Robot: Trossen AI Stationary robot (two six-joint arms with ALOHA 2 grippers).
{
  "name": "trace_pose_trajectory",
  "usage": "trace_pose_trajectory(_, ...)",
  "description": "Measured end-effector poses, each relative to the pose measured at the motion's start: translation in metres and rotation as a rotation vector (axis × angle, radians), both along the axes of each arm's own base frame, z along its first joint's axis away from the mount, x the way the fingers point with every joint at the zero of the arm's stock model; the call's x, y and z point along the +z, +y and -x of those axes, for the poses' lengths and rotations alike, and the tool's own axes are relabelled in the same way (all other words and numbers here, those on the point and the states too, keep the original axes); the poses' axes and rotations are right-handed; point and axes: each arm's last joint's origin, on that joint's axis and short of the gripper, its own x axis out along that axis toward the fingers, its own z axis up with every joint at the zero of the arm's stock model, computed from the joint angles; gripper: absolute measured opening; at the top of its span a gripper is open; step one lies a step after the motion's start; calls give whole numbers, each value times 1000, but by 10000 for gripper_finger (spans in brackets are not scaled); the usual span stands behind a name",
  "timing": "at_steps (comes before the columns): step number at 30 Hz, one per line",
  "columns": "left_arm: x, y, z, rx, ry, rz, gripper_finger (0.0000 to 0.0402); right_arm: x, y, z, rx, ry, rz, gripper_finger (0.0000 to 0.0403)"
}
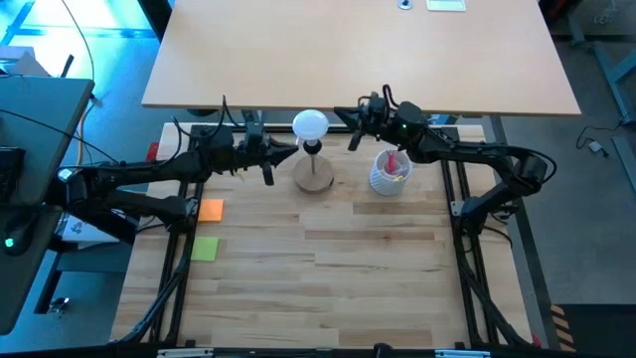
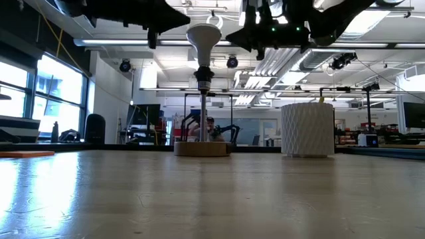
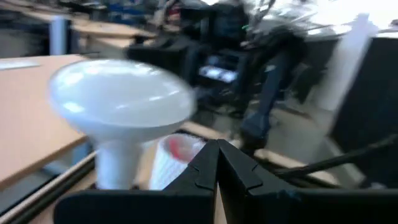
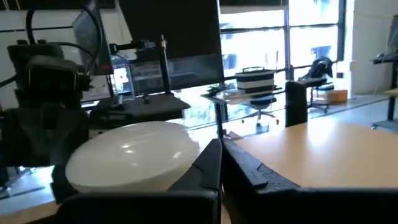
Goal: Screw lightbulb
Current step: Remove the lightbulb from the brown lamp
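The white lightbulb point(image 1: 310, 123) stands globe-up with its neck in the black socket point(image 2: 204, 76) on top of a thin stem. The stem rises from a round wooden disc point(image 1: 314, 177) on the table. My left gripper point(image 1: 293, 150) is shut and hovers left of and in front of the bulb, at about the globe's height; the bulb point(image 3: 121, 99) shows beside its shut fingers point(image 3: 217, 165). My right gripper point(image 1: 344, 117) is shut and hovers just right of the globe; the bulb point(image 4: 134, 155) shows close beside its fingers point(image 4: 221, 162). Neither gripper plainly touches the bulb.
A white latticed cup point(image 1: 390, 171) with pink items stands right of the wooden disc, under my right arm. An orange note point(image 1: 211, 209) and a green note point(image 1: 205, 249) lie at the table's left. A lighter desk point(image 1: 358, 50) lies beyond the far edge.
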Motion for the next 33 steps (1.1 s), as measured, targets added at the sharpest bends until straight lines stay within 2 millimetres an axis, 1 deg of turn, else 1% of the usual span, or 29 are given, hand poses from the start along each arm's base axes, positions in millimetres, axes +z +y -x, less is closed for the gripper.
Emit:
trace_pose_trajectory(3,-4,7,7,128,69,-11,0,3,0,2,48,-3,17,0)
trace_pose_trajectory(5,-3,15,11,217,82,-34,0,4,4,2,152,1,32,0)
trace_pose_trajectory(8,-1,27,16,266,66,-60,0,4,10,0,283,8,34,0)
trace_pose_trajectory(11,-1,38,16,241,22,-62,0,3,15,-2,314,14,30,0)
trace_pose_trajectory(15,-5,43,6,142,-34,-22,0,3,15,-3,272,14,22,0)
trace_pose_trajectory(19,-8,38,-2,75,-48,7,0,2,12,-2,207,19,7,0)
trace_pose_trajectory(22,-8,26,-7,14,-44,9,0,1,7,-2,164,8,9,0)
trace_pose_trajectory(25,-2,13,-8,-31,-70,-2,0,2,4,-1,83,-14,22,0)
trace_pose_trajectory(29,0,4,-5,0,-48,-7,0,6,-2,2,-14,-37,73,0)
trace_pose_trajectory(33,0,7,1,104,-8,-33,0,7,-3,5,2,-32,66,0)
